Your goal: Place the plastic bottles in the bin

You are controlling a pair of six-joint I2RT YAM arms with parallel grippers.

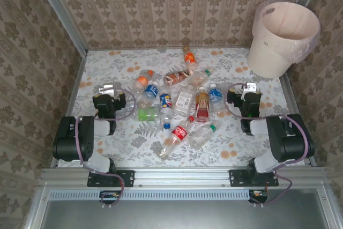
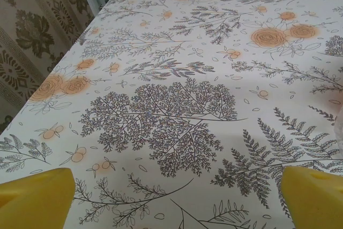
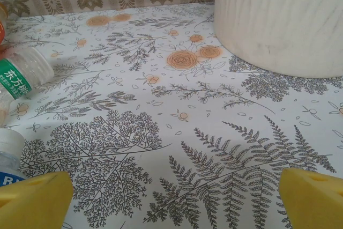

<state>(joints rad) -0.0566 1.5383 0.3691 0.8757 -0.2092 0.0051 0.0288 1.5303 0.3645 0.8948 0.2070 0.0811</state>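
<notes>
Bottles [image 1: 177, 105] are scattered on their sides across the middle of the bench [image 1: 107, 63], between the two arms, several touching or overlapping. The bin [image 1: 268, 52] stands upright at the far right corner, well apart from the cluster. No bottle is visible in its mouth from above, so the task is judged not yet begun.

The left pincer [image 1: 110, 88] is spread wide over bare bench, with nothing between its pads. The right pincer [image 1: 249, 87] is likewise spread and empty. In the right wrist view, a green-labelled bottle [image 3: 19, 76] and a blue-labelled bottle [image 3: 8, 159] lie at the left edge, and the bin wall rises ahead to the right.

Probable faults from this state:

- Roll-away. A round bottle lying flat is likely to be pushed aside if only one pad meets it first.
- Disturbed neighbours. Where bottles touch, a descent onto one may shift those beside it.
- Slippage. Thin clear plastic may deform under closure and be squeezed out.
- Rim strike. The bin is tall, so a low carry could hit the wall or snag the liner bag [image 1: 312, 38].
- Arm interference. Both arms face the same cluster, so a simultaneous reach should be avoided.
</notes>
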